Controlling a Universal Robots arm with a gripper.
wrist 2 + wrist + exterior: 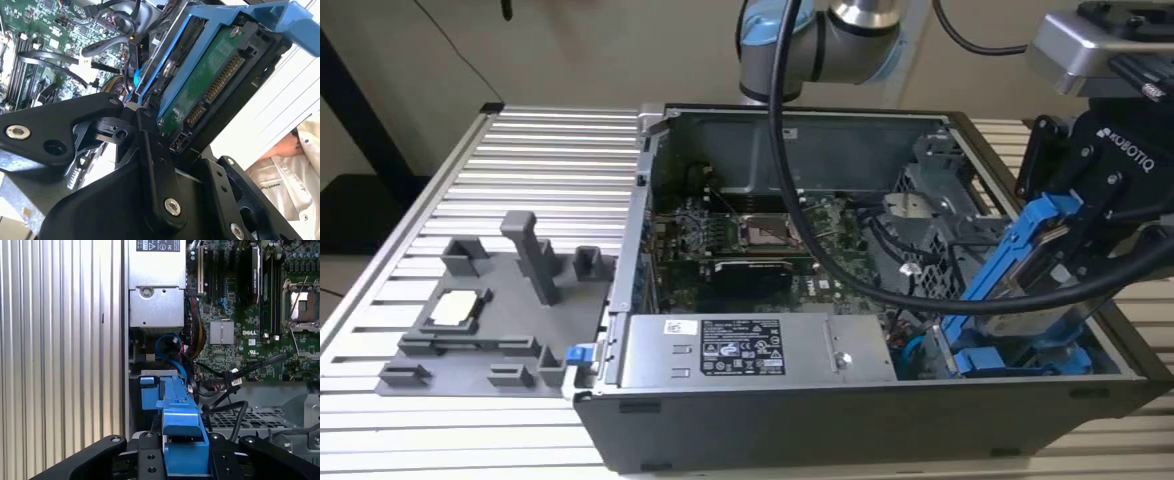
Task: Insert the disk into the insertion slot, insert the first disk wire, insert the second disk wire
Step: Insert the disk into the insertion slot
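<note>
My gripper (1091, 215) is shut on the disk (1023, 268), a drive in a blue frame. It holds the disk tilted over the open computer case's corner at the exterior view's right. The disk's green board and connector pins (215, 82) face the second wrist view, with the black fingers (150, 145) clamped on its edge. In the first wrist view the blue frame (180, 415) points down toward the insertion slot (145, 407), a dark bay beside the grey perforated cage (240, 417). Loose black disk wires with connectors (232, 376) lie just beside that bay, apart from the disk.
The case holds a motherboard with a silver processor socket (771, 232) and a power supply (734, 350). The arm's black cable (834, 265) loops over the case. A grey fixture plate (480, 310) sits on the ribbed table. A person's white sleeve (285, 172) is close by.
</note>
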